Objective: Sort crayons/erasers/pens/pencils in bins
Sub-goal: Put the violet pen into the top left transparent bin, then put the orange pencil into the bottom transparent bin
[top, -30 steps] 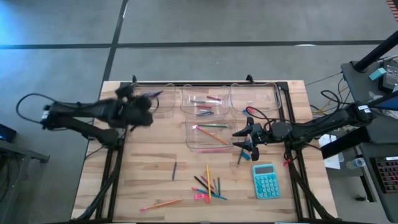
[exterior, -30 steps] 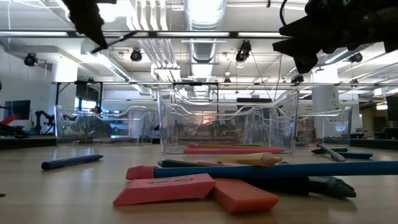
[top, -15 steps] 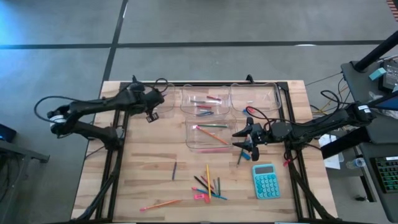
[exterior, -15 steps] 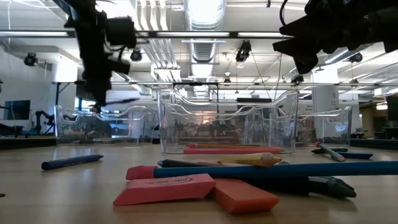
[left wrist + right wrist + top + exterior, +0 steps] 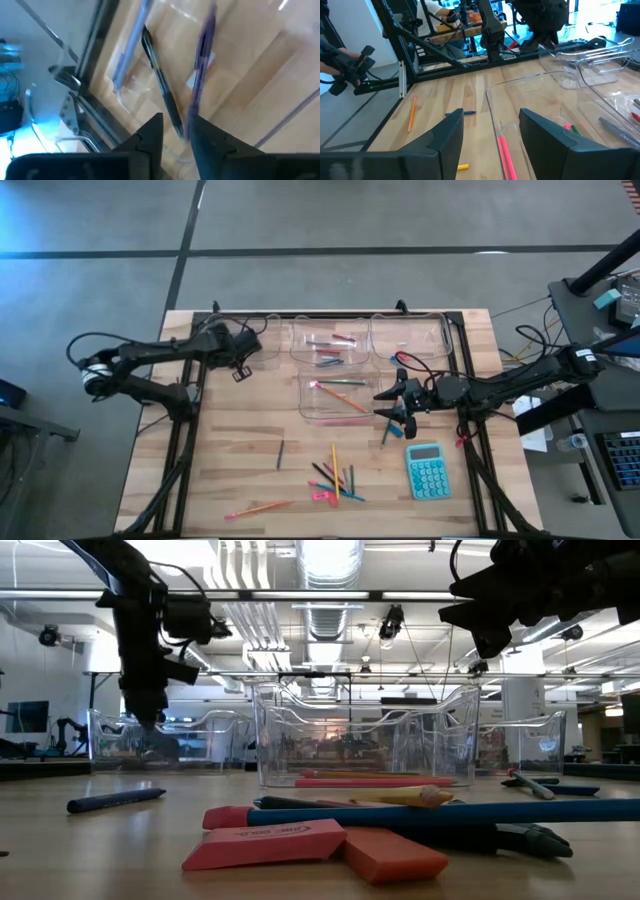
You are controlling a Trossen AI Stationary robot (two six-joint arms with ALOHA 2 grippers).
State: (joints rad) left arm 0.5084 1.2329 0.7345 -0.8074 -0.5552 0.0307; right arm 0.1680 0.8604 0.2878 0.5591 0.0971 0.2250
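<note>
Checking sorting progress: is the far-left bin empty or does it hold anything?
Not empty. The far-left bin holds pens; the left wrist view shows dark slim sticks lying on its floor beneath the left end effector.

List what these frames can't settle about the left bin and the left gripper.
- Left bin: in the high view the left gripper covers its contents.
- Purple pen: motion-blurred in the left wrist view; held or lying in the bin, cannot tell.
- Low view: bin walls blur what lies inside.
- Right gripper waits open by the front bin.

Glossy clear plastic bins point(image 5: 337, 396); matt pale wood table point(image 5: 230, 460).
</note>
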